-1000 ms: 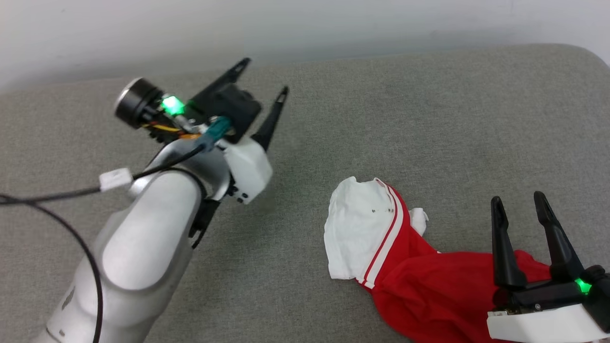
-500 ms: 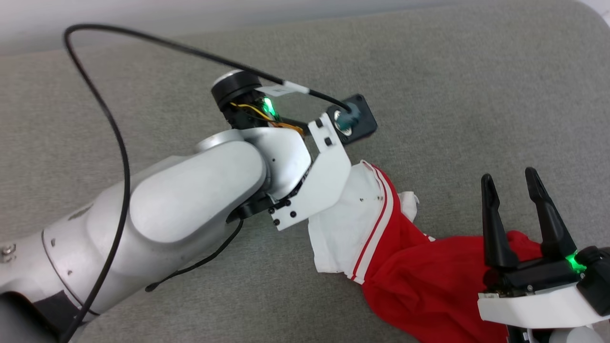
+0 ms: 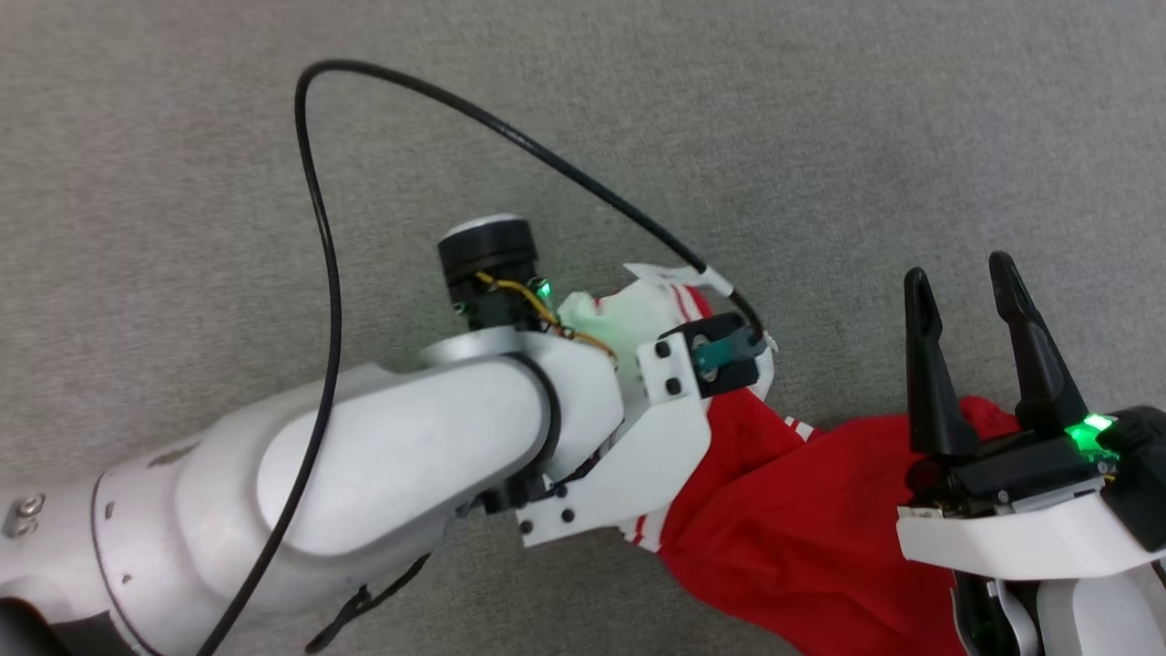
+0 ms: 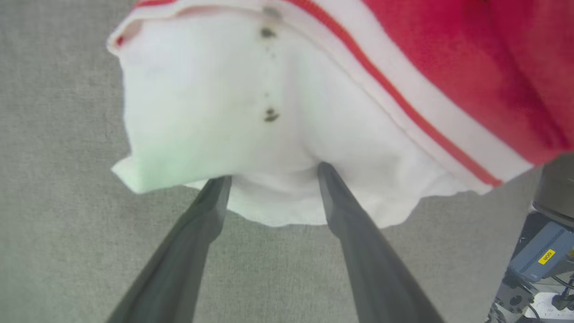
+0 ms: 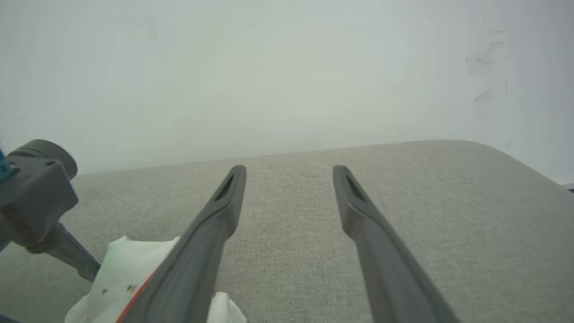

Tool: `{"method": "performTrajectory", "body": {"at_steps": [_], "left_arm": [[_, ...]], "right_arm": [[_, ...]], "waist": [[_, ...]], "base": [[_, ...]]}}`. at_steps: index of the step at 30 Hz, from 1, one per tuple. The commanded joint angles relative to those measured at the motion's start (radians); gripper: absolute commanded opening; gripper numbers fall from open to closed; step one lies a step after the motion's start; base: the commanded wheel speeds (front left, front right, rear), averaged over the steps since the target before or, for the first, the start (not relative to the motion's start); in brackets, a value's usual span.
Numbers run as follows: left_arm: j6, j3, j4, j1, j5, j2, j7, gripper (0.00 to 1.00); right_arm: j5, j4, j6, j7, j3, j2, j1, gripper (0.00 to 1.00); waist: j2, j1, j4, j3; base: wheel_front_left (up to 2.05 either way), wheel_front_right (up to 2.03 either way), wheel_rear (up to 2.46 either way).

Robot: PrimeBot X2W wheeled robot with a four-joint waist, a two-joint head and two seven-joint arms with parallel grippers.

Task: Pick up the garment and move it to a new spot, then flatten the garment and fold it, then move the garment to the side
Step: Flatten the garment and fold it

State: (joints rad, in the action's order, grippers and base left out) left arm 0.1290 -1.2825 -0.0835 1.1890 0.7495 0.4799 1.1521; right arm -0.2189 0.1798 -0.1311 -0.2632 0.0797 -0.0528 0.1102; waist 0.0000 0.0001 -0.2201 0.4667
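Finds the garment crumpled on grey upholstery. Has the left pincer spread wide, empty, tips at the garment's white sleeve hem. Sets the right pincer, also spread and empty, over the garment's red part.

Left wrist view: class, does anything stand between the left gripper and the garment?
Nothing visible does. The open left gripper has its fingertips at the white sleeve edge of the garment.
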Motion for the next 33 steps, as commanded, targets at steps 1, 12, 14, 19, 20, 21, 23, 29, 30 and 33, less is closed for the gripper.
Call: {"method": "performTrajectory", "body": {"at_steps": [1,12,14,19,20,21,23,29,30,33], "left_arm": [[-0.001,0.001,-0.013,-0.029,-0.01,0.011,0.025,1.0],[0.0,-0.019,-0.057,-0.121,-0.041,0.094,0.185,0.0],[-0.001,-0.017,-0.067,-0.118,-0.041,0.094,0.179,0.0],[-0.001,-0.002,-0.085,-0.075,-0.03,0.078,0.095,0.0],[-0.001,0.0,-0.085,-0.063,-0.027,0.076,0.07,0.0],[-0.001,0.001,-0.079,-0.054,-0.023,0.074,0.04,0.0],[-0.001,0.001,-0.064,-0.039,-0.015,0.083,-0.019,0.0],[-0.001,0.001,0.026,-0.028,0.006,0.167,-0.184,0.0],[-0.001,0.001,0.043,-0.032,0.009,0.187,-0.204,0.0],[-0.001,0.001,0.104,-0.061,0.017,0.256,-0.251,0.0]], "right_arm": [[-0.01,-0.003,0.001,-0.002,0.004,0.005,0.021,1.0],[-0.032,-0.013,0.001,-0.002,0.019,0.005,0.064,1.0],[-0.029,-0.019,0.001,-0.002,0.018,0.005,0.061,1.0],[-0.016,-0.033,0.001,-0.002,0.005,0.005,0.03,1.0],[-0.013,-0.034,0.001,-0.002,0.002,0.004,0.024,1.0],[-0.008,-0.037,0.001,-0.002,-0.004,0.005,0.013,1.0],[-0.001,-0.038,0.001,-0.002,-0.009,0.005,-0.003,1.0],[0.026,-0.036,0.001,-0.002,-0.022,0.004,-0.051,1.0],[0.028,-0.037,0.001,-0.002,-0.024,0.004,-0.056,1.0],[0.037,-0.034,0.001,-0.002,-0.03,0.004,-0.076,1.0]], "waist": [[0.0,-0.0001,-0.024,0.033],[0.0,-0.0001,-0.06,0.093],[0.0,-0.0001,-0.055,0.082],[0.0,-0.0001,-0.018,0.015],[0.0,-0.0001,-0.007,-0.002],[0.0,-0.0001,0.006,-0.022],[0.0,-0.0001,0.03,-0.058],[0.0,-0.0001,0.093,-0.14],[0.0,-0.0001,0.101,-0.149],[0.0,-0.0001,0.118,-0.166]], "base": [[0.0,0.0,0.0],[0.0,0.0,0.0],[0.0,0.0,0.0],[0.0,0.0,0.0],[0.0,0.0,0.0],[0.0,0.0,0.0],[0.0,0.0,0.0],[0.0,0.0,0.0],[0.0,0.0,0.0],[0.0,0.0,0.0]]}}
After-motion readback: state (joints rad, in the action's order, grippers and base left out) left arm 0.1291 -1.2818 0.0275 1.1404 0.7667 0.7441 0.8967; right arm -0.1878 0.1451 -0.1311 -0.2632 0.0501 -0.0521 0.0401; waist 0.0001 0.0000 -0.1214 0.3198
